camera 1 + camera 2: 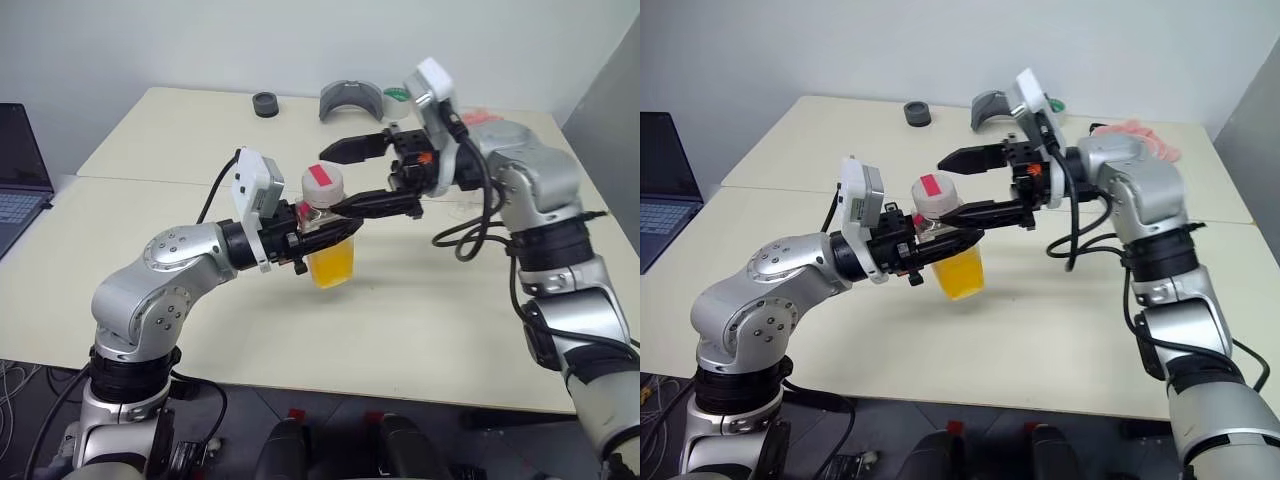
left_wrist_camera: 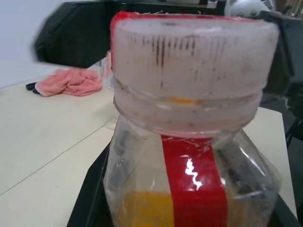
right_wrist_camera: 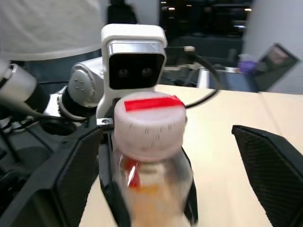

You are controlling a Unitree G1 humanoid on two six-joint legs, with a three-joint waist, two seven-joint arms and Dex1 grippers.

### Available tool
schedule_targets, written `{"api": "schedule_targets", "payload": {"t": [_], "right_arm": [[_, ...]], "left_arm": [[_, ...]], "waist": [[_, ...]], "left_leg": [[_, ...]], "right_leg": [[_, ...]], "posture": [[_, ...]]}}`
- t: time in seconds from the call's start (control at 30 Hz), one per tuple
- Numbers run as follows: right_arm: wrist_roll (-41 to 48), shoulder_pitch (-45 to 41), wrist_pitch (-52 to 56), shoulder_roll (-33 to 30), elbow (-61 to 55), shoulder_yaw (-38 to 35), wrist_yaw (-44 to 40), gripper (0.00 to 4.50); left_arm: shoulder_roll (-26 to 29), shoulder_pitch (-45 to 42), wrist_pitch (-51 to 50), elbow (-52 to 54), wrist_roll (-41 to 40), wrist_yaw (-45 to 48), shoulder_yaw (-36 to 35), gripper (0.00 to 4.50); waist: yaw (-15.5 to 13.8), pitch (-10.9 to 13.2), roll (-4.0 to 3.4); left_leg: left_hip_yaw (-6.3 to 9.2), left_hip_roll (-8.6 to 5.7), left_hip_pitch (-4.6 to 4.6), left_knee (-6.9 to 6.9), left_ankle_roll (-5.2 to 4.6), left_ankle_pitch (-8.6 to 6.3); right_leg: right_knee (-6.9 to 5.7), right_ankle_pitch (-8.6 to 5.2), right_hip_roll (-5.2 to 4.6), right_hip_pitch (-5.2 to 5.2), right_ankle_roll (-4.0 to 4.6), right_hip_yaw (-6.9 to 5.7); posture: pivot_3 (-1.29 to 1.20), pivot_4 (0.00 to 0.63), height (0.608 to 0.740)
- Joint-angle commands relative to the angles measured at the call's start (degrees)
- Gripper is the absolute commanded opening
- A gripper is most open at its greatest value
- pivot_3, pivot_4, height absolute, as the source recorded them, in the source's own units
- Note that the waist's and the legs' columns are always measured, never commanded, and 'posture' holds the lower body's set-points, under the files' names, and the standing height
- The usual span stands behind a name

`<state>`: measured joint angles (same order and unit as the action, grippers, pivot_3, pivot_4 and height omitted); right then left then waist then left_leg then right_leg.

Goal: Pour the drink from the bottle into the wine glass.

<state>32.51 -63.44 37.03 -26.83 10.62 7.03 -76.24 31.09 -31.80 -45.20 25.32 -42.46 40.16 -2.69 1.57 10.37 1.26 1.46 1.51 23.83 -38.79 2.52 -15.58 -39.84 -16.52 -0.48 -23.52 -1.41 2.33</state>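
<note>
Matte beige table (image 1: 420, 330); left tool (image 1: 335, 235) clamps squarish clear bottle (image 1: 328, 245); right tool (image 1: 345, 178) agape.

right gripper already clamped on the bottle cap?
No: the right gripper stands open, one finger beyond the cap and one in front, while the left gripper holds the bottle.

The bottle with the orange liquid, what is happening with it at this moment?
The robot's left end effector is shut on the bottle and holds it upright above the table. The orange drink fills the lower part, and the cap is on. The right end effector is open, with one finger on each side of the cap, not closed on it. Nothing is poured yet.
</note>
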Motion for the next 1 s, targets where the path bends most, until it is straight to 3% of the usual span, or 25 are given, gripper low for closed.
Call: {"api": "schedule_targets", "payload": {"t": [0.03,0.3,0.43,0.7,1.0], "right_arm": [[4.68,2.85,7.57,-0.81,-12.73,-6.28,10.05,4.48],[4.1,12.01,12.05,7.43,-32.69,-8.57,36.36,4.48],[1.52,13.59,11.25,10.47,-35.45,-5.71,42.93,4.48],[-0.24,12.38,9.73,11.53,-33.31,-5.23,46.92,4.48],[3.34,12.38,10.99,4.29,-32.19,-8.21,42.52,4.48]], "left_arm": [[-0.64,-1.46,2.73,0.12,0.35,0.14,-0.59,1.78],[-1.24,-3.48,4.3,-2.23,1.6,1.45,0.42,1.78],[-1.37,-4.36,4.67,-3.05,1.94,2.26,1.05,1.78],[-1.62,-4.74,4.29,-2.84,1.83,2.42,1.2,1.78],[-0.89,-4.42,4.43,-2.92,1.9,2.75,0.67,1.78]], "waist": [[0.14,0.0,0.0],[0.33,0.0,0.0],[0.3,0.0,0.0],[0.28,0.0,0.0],[0.25,0.0,0.0]], "left_leg": [[0.01,0.02,0.0,0.0,0.0,0.0],[-0.03,0.05,-0.03,-0.01,0.01,0.01],[-0.08,0.01,-0.02,-0.01,0.01,0.01],[-0.07,0.02,-0.03,-0.01,0.01,0.01],[-0.06,0.01,-0.02,-0.01,0.0,0.0]], "right_leg": [[-0.01,0.0,0.0,0.0,0.0,0.0],[-0.05,0.0,0.24,-0.01,0.0,0.05],[-0.04,0.0,0.28,-0.01,0.0,0.09],[-0.03,0.0,0.29,-0.01,0.0,0.07],[-0.01,0.0,0.29,0.0,0.0,0.07]], "posture": [[0.0,0.15,0.74],[0.0,0.15,0.74],[0.0,0.15,0.74],[0.0,0.15,0.74],[0.0,0.15,0.74]]}}
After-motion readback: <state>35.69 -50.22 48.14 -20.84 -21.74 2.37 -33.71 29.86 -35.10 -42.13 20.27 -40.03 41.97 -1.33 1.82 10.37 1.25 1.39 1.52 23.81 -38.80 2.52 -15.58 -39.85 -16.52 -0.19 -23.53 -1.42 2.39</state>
